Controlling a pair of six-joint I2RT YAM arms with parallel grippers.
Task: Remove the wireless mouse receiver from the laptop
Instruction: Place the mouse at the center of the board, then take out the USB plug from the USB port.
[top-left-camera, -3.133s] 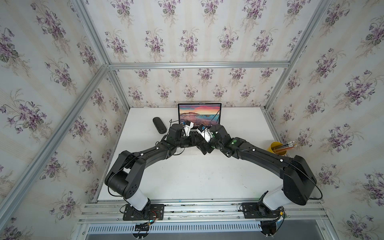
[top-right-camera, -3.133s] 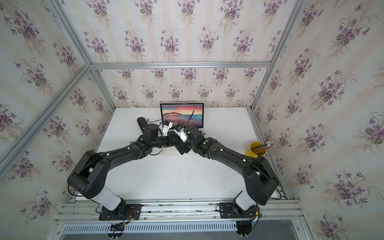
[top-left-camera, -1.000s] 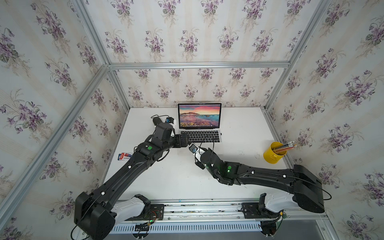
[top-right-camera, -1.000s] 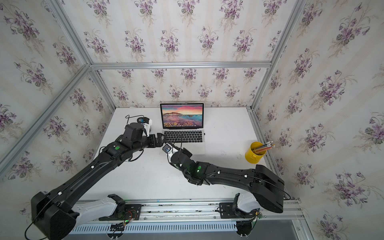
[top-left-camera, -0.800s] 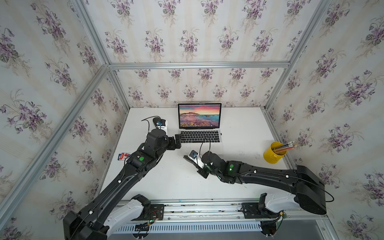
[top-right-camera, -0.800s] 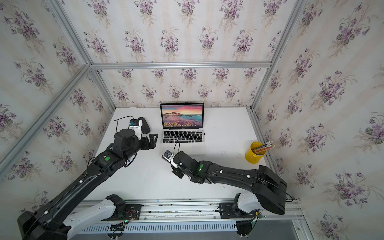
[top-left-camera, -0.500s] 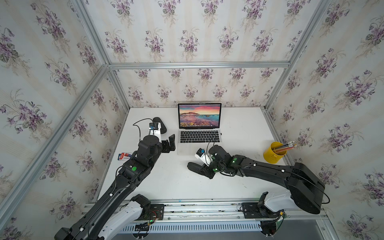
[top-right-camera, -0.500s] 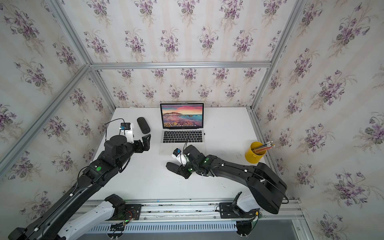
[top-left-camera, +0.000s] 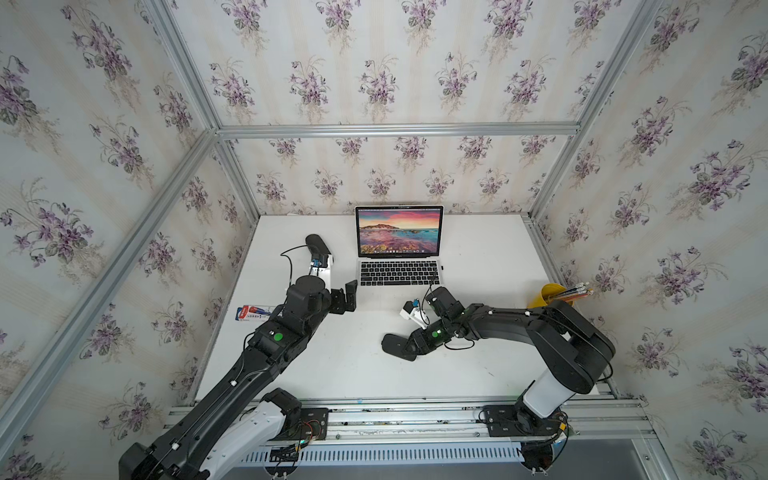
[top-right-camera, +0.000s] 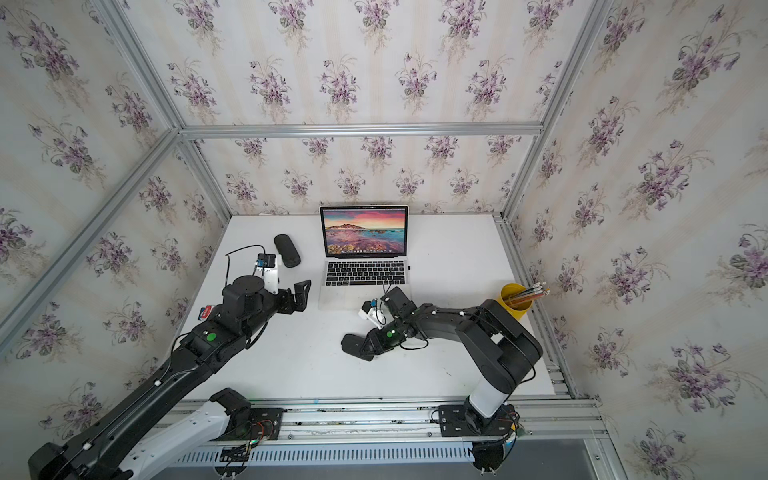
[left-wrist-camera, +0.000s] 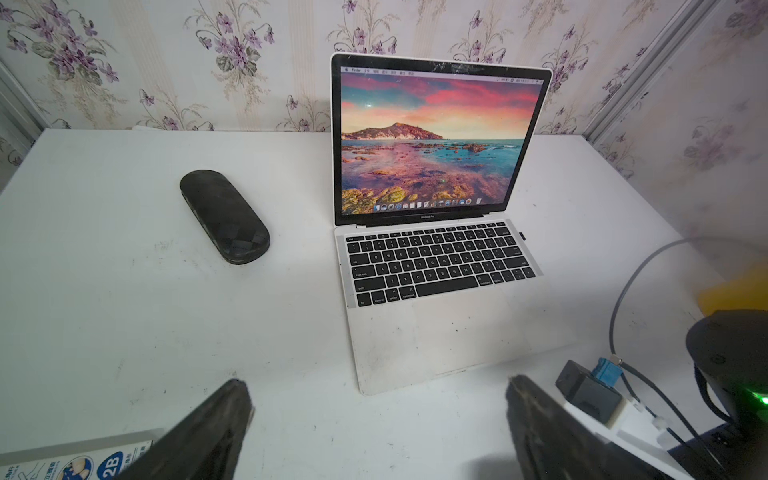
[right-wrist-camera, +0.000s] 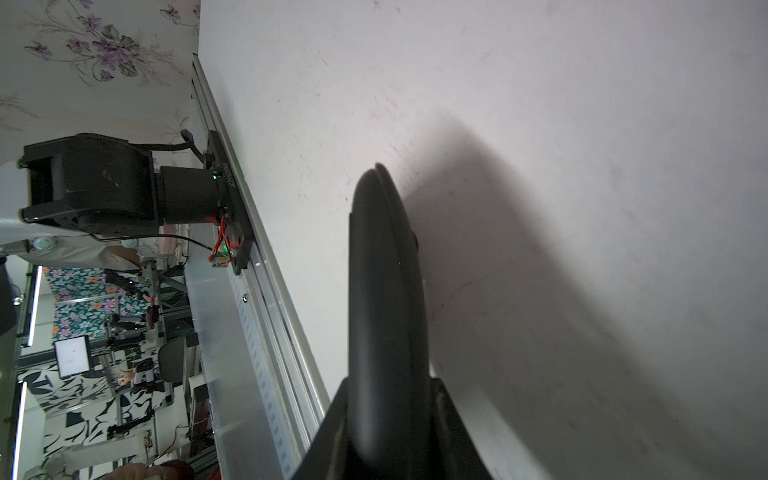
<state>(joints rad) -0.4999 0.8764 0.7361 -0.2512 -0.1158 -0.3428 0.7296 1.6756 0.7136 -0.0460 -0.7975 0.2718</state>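
- Gripping the black mouse (right-wrist-camera: 386, 270) across its thickness, the right gripper (top-left-camera: 415, 348) has its jaws drawn close on the shell. The wrist view shows the mouse held edge-on, low over the white table (top-left-camera: 332, 374). Whether it touches the surface cannot be told.
- Over the last second this arm has swung away from the front edge of the laptop (top-left-camera: 397, 274) toward the middle front of the table, taking the mouse along.
- The left gripper (top-left-camera: 347, 296) stands with its jaws spread wide and nothing between them, just off the laptop's front left corner. It has drawn back from the left edge of the keyboard, where it was a second ago.
- The wireless mouse receiver (left-wrist-camera: 522, 236) sits plugged into the laptop's right side, a tiny black nub level with the top key row and well apart from both grippers.
- Both arms have therefore moved off the laptop, and the pull itself looks not yet begun. The right gripper is nearer the receiver's side but is occupied, so it would likely have to set the mouse down first.
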